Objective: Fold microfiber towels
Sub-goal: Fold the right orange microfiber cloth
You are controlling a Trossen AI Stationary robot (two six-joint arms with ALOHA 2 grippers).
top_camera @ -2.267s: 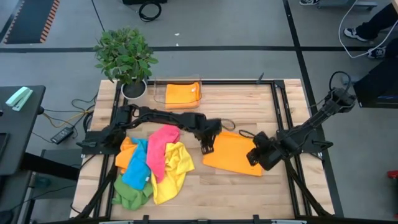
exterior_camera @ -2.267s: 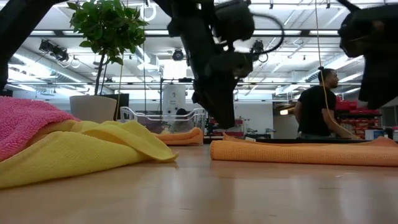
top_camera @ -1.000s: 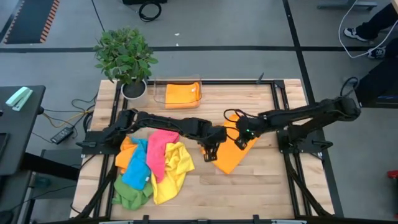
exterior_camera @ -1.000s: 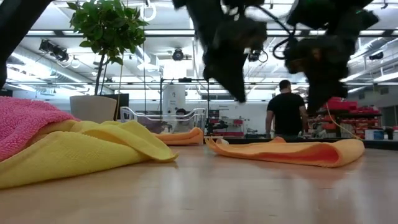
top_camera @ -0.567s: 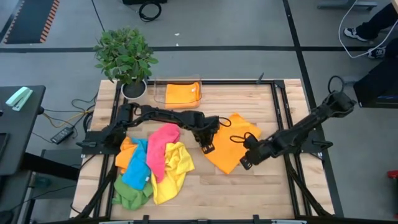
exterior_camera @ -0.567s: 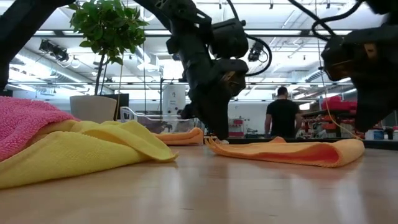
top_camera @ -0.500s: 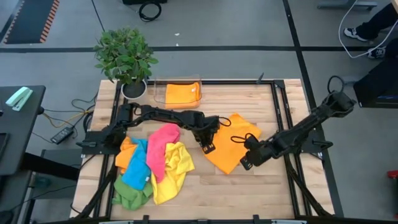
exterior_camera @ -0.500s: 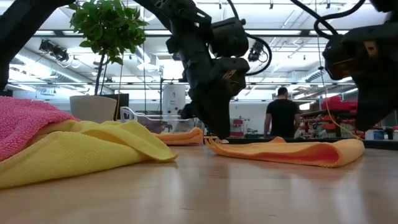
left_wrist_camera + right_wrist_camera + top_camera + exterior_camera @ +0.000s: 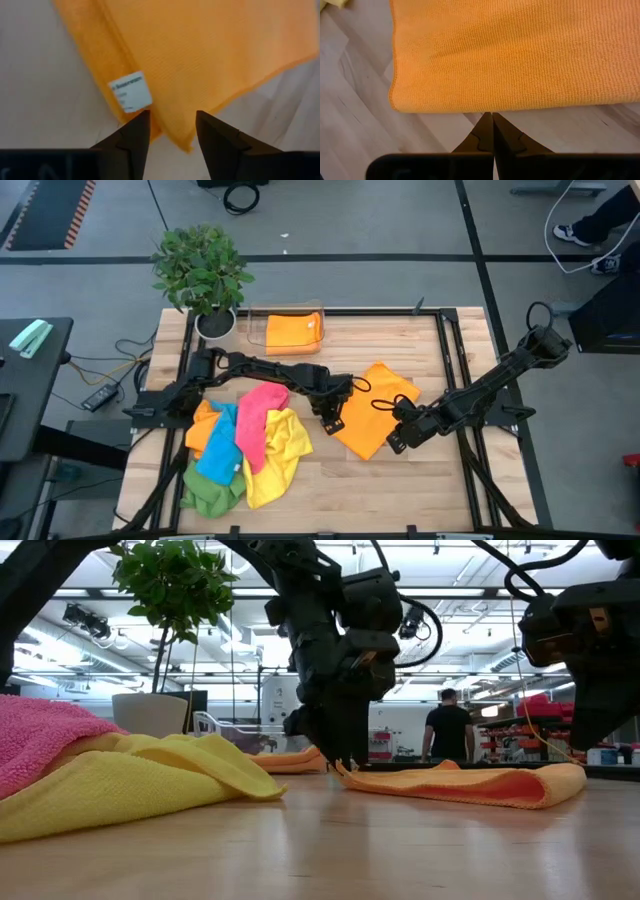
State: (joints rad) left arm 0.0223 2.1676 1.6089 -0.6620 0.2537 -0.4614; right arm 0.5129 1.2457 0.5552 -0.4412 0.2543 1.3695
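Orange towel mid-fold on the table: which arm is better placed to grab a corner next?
Probably left. The left gripper is open right over the orange towel's tagged corner. The right gripper is shut, just off the towel's edge.

The setting is a robotics lab or industrial workshop hall. A wooden worktable (image 9: pixel 400 490) stands on a grey concrete floor (image 9: pixel 350 225) marked with dark tape lines, and black-and-orange hazard striping (image 9: pixel 75 220) edges a mat. Loose cables (image 9: pixel 110 365) run across the floor. The low view shows a large open hall — rows of ceiling strip lights (image 9: pixel 215 615), red shelving (image 9: pixel 515 740), equipment racks — with a person (image 9: pixel 443 730) standing at a bench. A potted plant (image 9: pixel 203 275) sits at a table corner.
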